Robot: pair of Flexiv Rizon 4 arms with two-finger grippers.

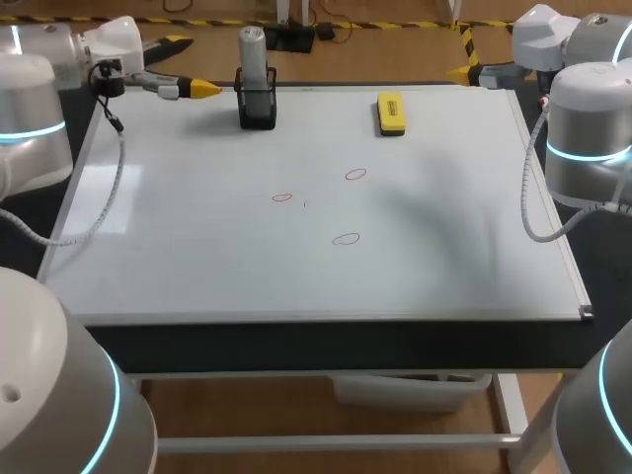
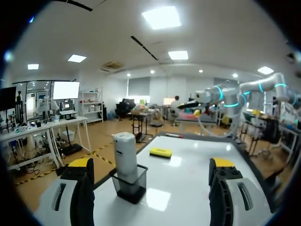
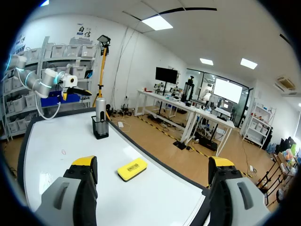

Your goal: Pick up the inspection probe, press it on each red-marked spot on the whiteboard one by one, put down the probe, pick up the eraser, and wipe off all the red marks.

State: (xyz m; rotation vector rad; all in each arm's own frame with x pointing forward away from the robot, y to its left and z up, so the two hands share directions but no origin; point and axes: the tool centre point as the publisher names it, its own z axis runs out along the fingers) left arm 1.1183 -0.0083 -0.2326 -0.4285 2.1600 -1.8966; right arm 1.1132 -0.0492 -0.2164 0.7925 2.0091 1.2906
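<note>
The inspection probe [image 1: 253, 59], a grey cylinder, stands upright in a black holder [image 1: 257, 107] at the whiteboard's far edge. A yellow eraser [image 1: 391, 114] lies to its right. Three red ovals are drawn mid-board [image 1: 281, 197], [image 1: 355, 174], [image 1: 346, 238]. My left gripper [image 1: 200, 89] hovers just left of the probe; its wrist view shows it [image 2: 153, 165] open, with the probe [image 2: 125, 155] ahead near its left finger and the eraser [image 2: 161, 152] beyond. My right gripper [image 1: 464, 71] is at the far right corner, open [image 3: 153, 165], with the eraser [image 3: 132, 169] ahead of it.
The whiteboard [image 1: 197, 267] covers nearly the whole tabletop, its metal frame running along the near edge [image 1: 326, 318]. Both arm bases stand at the table's near corners. My right arm's cable [image 1: 533, 197] hangs over the right border.
</note>
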